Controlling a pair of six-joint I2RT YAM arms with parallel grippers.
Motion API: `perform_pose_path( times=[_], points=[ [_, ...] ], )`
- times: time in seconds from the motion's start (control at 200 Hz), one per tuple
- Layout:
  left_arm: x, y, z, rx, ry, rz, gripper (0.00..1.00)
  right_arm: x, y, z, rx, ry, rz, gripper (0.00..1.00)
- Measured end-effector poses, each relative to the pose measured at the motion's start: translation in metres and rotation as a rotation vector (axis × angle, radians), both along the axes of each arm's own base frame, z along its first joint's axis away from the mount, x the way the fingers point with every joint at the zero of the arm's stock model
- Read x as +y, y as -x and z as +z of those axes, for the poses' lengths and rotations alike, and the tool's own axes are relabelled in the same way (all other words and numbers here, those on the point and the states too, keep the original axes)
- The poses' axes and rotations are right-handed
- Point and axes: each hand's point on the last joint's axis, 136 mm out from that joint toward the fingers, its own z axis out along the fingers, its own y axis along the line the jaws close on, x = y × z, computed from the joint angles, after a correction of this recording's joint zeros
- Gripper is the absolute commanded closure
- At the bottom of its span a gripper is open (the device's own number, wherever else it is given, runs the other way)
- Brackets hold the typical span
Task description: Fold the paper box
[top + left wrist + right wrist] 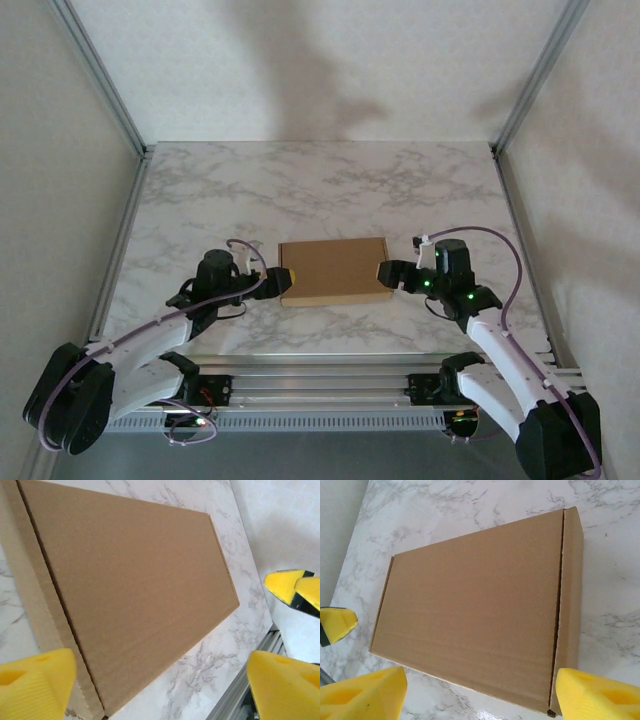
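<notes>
The paper box (335,270) lies shut and flat on the marble table, a shallow brown cardboard mailer with its lid down. My left gripper (278,280) stands open at the box's left end. In the left wrist view the box (130,590) spreads out beyond my open left gripper (160,695), one yellow pad (37,685) overlapping its near corner. My right gripper (393,273) is open at the right end. Through the right wrist camera, the box (475,615) lies just beyond the open right gripper (480,700), its lid seam (559,610) near one side.
The marble table (320,190) stretches back to white walls and two slanted frame posts (100,75). An aluminium rail (320,360) runs along the near edge between the arm bases.
</notes>
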Motion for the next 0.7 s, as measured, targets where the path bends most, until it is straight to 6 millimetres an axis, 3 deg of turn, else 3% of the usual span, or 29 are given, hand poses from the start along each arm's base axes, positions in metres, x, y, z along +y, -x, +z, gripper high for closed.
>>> perform_pose_path(
  times=[0.165,0.465,0.701],
  points=[
    [0.003,-0.003,-0.001,0.018,0.001,0.037,0.01,-0.001,0.002,-0.013,0.069,0.007,-0.013,0.01],
    [-0.003,-0.012,-0.037,0.182,-0.028,0.069,0.01,0.009,-0.003,-0.039,0.231,-0.003,-0.007,0.01],
    [-0.018,-0.031,-0.038,0.195,-0.010,0.070,0.01,0.014,-0.010,-0.055,0.287,-0.007,-0.007,0.01]
  ],
)
